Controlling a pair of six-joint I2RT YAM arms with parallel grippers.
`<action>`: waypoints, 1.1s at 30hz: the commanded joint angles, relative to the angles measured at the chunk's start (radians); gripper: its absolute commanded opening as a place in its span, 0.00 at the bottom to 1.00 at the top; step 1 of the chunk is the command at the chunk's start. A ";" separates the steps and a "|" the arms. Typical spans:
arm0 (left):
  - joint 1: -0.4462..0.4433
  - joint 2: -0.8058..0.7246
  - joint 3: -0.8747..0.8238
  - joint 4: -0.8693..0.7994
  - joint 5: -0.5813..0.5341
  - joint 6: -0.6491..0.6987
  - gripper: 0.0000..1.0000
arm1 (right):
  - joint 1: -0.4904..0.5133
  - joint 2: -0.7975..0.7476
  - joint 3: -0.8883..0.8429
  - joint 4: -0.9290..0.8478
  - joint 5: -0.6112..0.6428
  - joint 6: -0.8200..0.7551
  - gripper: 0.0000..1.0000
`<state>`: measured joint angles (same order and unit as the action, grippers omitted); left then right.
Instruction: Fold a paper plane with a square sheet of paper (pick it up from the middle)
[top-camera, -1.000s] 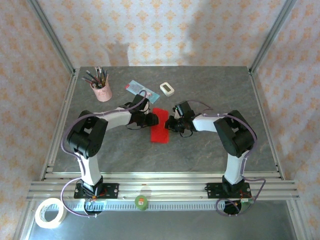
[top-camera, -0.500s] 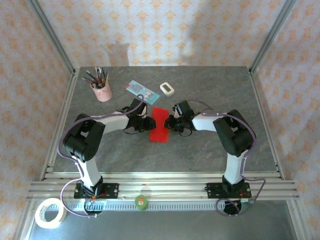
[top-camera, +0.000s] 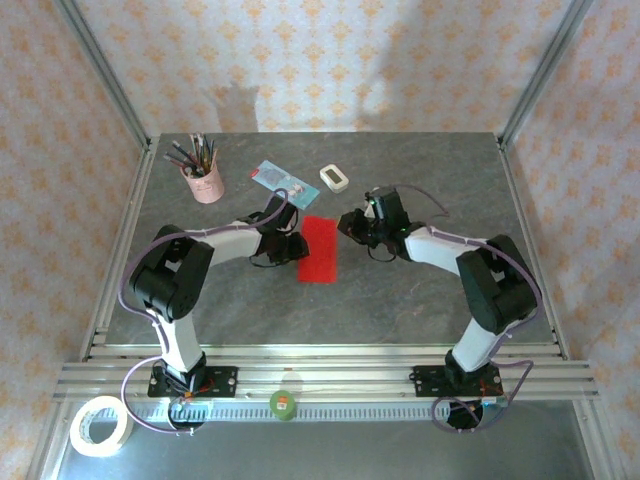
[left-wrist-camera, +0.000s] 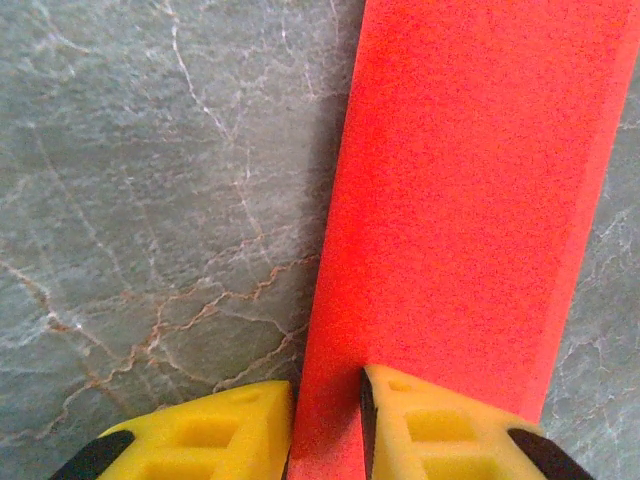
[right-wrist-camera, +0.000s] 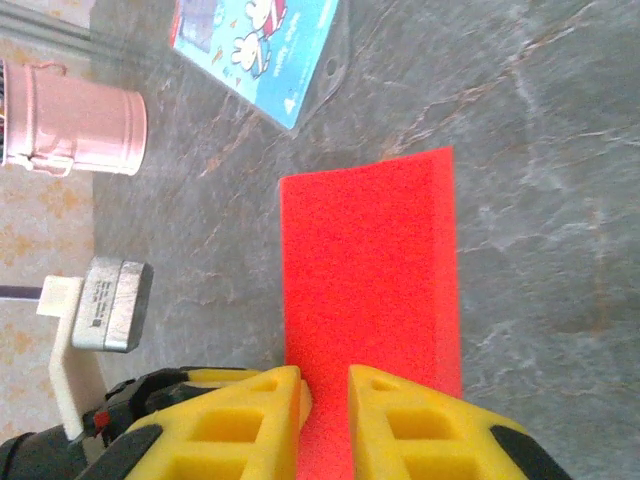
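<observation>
The right arm (top-camera: 455, 250) had been swung back and outward, so that the right gripper (top-camera: 352, 224) was drawn just off the far right corner of the square sheet of paper (top-camera: 321, 250). Its jaws were parted slightly and, from overhead, clear of the paper. The sheet, folded to a narrow strip, was left lying flat mid-table (top-camera: 420, 310), and the crease was judged pressed. The left gripper (left-wrist-camera: 327, 425) was kept astride the strip's left edge, narrowed. Whether it actually pinched the paper could not be told.
</observation>
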<state>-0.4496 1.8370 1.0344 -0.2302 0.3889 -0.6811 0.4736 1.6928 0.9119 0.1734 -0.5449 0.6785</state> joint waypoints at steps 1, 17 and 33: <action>-0.012 0.111 0.008 -0.058 -0.122 -0.017 0.30 | -0.007 -0.014 -0.034 0.030 0.033 0.032 0.21; -0.039 0.208 0.038 -0.117 -0.160 -0.033 0.37 | -0.019 -0.002 -0.054 0.046 0.020 0.044 0.21; -0.040 0.242 0.038 -0.115 -0.172 -0.083 0.40 | -0.024 -0.002 -0.069 0.064 0.010 0.051 0.22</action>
<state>-0.4847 1.9091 1.1393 -0.3534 0.3130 -0.7441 0.4545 1.6932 0.8543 0.2108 -0.5388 0.7223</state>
